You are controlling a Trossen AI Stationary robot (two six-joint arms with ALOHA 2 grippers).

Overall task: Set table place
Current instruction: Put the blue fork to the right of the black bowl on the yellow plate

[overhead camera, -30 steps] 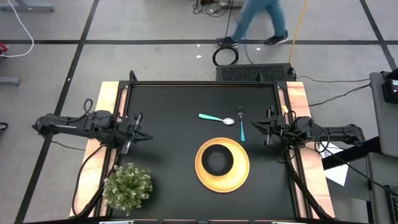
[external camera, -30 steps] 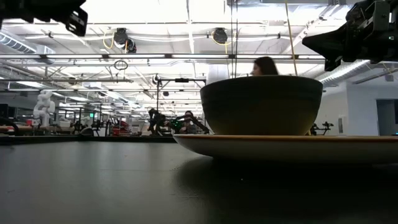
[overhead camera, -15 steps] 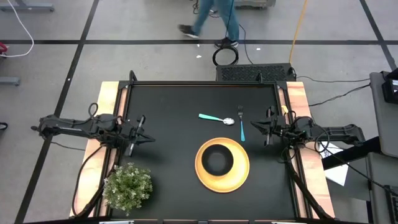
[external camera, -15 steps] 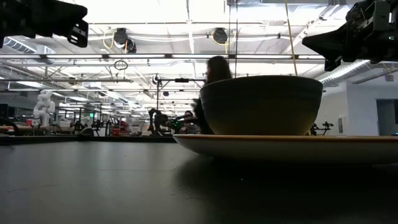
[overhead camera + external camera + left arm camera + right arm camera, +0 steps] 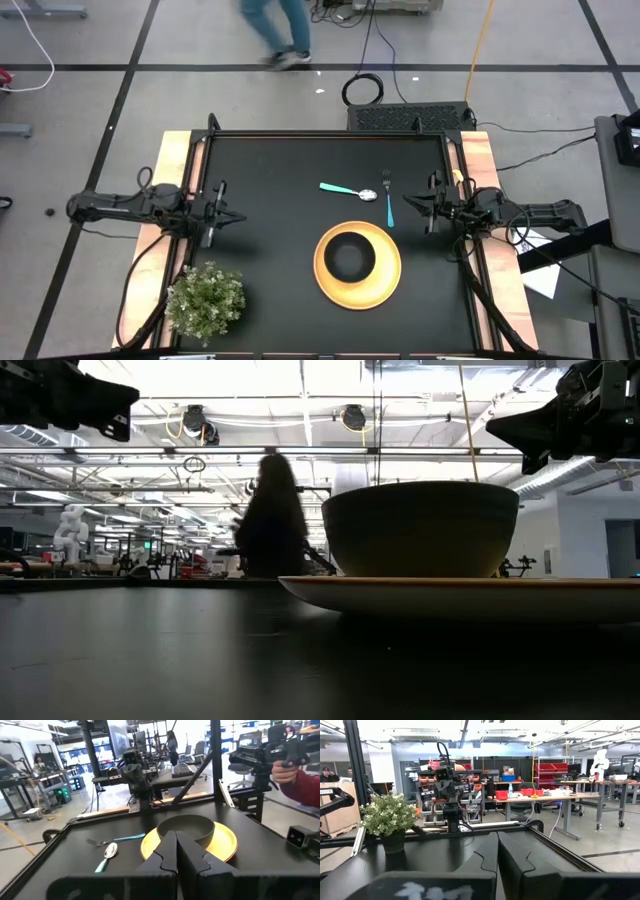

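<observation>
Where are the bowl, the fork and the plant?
black bowl [image 5: 351, 256], high view, its dark inside.
fork [image 5: 388, 204], high view, its teal handle.
potted plant [image 5: 205, 299], high view, its leafy top.

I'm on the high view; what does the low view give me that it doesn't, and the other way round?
Only the high view shows the fork and spoon lying beside the plate, the potted plant, and both arms at opposite table edges: left gripper, right gripper, fingers together. Only the low view shows the bowl's side profile and a person's dark upper body behind. Both show the black bowl sitting on the yellow plate.
</observation>
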